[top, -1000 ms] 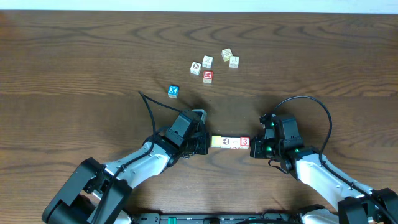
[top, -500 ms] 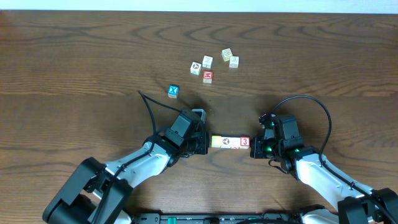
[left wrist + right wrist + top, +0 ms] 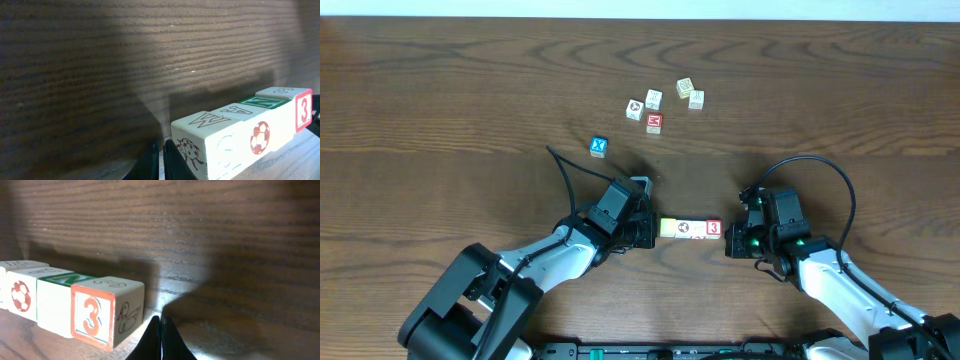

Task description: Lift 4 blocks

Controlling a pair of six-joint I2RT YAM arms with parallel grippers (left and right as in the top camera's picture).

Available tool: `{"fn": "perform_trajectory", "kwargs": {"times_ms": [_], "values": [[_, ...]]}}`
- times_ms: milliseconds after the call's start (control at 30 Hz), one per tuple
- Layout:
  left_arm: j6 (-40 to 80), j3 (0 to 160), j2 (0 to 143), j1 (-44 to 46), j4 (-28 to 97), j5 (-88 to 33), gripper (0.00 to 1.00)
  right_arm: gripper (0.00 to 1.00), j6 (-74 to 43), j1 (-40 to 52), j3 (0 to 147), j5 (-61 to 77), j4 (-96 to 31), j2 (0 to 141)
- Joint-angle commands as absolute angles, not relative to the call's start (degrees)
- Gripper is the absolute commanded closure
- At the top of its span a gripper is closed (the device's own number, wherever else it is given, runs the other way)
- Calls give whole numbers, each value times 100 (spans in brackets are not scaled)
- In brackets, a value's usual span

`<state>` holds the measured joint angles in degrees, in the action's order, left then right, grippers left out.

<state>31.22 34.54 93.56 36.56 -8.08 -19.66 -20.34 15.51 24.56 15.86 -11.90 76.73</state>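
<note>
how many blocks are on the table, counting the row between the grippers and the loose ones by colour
blocks in the row: 4
loose pale blocks: 4
loose red block: 1
loose blue block: 1
total: 10

The blocks (image 3: 60, 305) run off the right wrist view's left edge, far end unseen.

On the dark wooden tabletop (image 3: 440, 90) lie a blue cube (image 3: 598, 146), five small cubes (image 3: 653, 99) clustered farther back, and near the front a row of four blocks (image 3: 690, 228), and that row touches the wood.
</note>
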Motion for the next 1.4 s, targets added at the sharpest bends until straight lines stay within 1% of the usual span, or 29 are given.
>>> {"fn": "perform_trajectory", "kwargs": {"times_ms": [0, 200, 500, 933, 1367], "values": [[3028, 3474, 9504, 3673, -827, -2051, 92, 99, -2012, 1531, 2663, 1531, -1197, 7585], [3028, 3474, 9504, 3673, -825, -2053, 93, 99, -2014, 1533, 2674, 1619, -1173, 7585], [3030, 3474, 9504, 3673, -825, -2150, 93, 99, -2438, 1542, 2674, 1688, -1090, 7585], [3028, 3474, 9504, 3673, -829, -2316, 93, 99, -2434, 1549, 2672, 1984, -1009, 7588], [3035, 3474, 9504, 3673, -827, -2357, 93, 99, -2349, 1887, 2672, 1973, -967, 7590]]}}
